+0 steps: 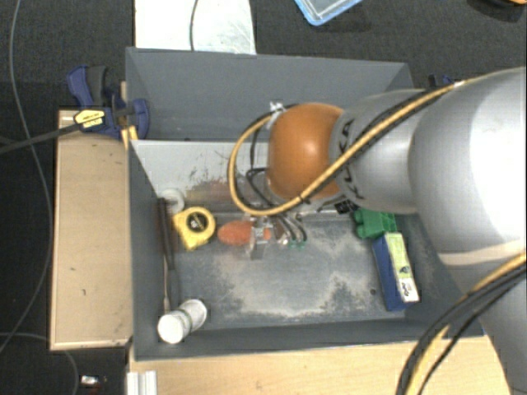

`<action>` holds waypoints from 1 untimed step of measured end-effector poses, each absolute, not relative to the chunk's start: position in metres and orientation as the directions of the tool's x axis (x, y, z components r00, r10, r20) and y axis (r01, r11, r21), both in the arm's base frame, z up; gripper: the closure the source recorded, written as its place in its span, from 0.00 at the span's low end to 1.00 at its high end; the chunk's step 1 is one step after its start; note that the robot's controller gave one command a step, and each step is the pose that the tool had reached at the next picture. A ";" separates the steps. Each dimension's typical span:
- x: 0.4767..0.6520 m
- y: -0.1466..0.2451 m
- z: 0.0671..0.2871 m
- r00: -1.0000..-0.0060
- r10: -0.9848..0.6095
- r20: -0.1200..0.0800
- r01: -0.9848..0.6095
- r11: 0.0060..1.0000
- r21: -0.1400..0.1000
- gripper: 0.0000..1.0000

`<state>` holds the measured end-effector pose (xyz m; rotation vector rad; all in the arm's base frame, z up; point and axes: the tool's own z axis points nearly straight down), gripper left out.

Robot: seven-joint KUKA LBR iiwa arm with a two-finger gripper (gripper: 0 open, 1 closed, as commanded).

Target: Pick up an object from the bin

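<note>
- Fingers [263,241] sit low over the floor of the grey bin [272,97], toward its back, under the orange wrist cover; they stand slightly apart with part of an orange-red lump seen between them.
- Orange-red rounded lump [235,234] lies just beside them on the view's left, reaching into the gap.
- Yellow tape measure [193,226] is next left, near the left wall.
- Back wall is close behind; bare floor is open toward the front.
- White bottle [181,321] lies in the front-left corner; blue box [394,271] lies well right.

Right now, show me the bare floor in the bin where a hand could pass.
The widest bare patch is the bin floor between the white bottle at the lower-left corner and the blue box on the right. Crowded along the back: yellow tape measure, orange lump, the tool, green block.
</note>
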<state>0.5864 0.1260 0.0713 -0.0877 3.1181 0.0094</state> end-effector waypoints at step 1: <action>0.586 0.126 0.072 -0.998 -0.054 -0.022 -0.055 0.998 0.005 1.00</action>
